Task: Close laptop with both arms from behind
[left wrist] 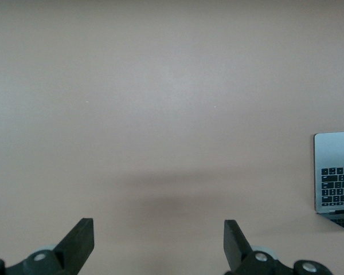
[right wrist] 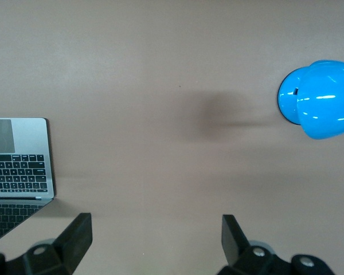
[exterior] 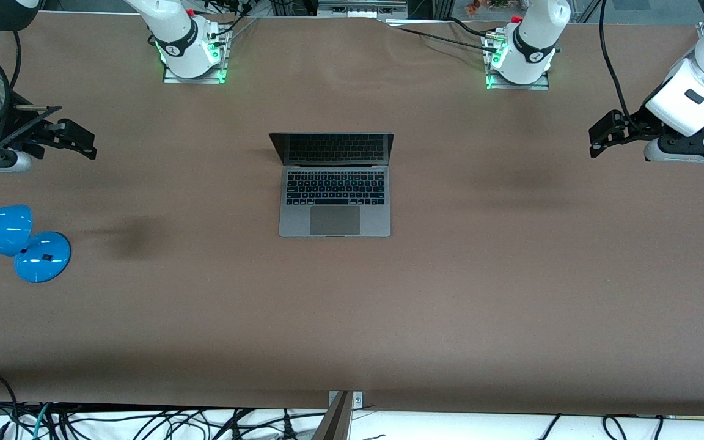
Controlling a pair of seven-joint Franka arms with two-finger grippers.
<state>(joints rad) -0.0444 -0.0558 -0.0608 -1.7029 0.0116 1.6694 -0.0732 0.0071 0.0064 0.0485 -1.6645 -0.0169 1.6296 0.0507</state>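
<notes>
Left end effector and right end effector, both spread, flank the seemingly untouched open laptop.

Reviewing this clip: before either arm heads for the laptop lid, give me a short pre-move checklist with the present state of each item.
1. Laptop open, lid upright, screen facing the front camera: ok.
2. Lid's back toward the arm bases, table bare between them: ok.
3. Left gripper open and holding nothing, over bare table at the left arm's end, waiting: ok.
4. Right gripper open and holding nothing, over bare table at the right arm's end: ok.
5. Blue lamp well apart from the laptop, toward the right arm's end and nearer the front camera than the right gripper: ok.
6. Grippers level with each other in height: ok.
</notes>
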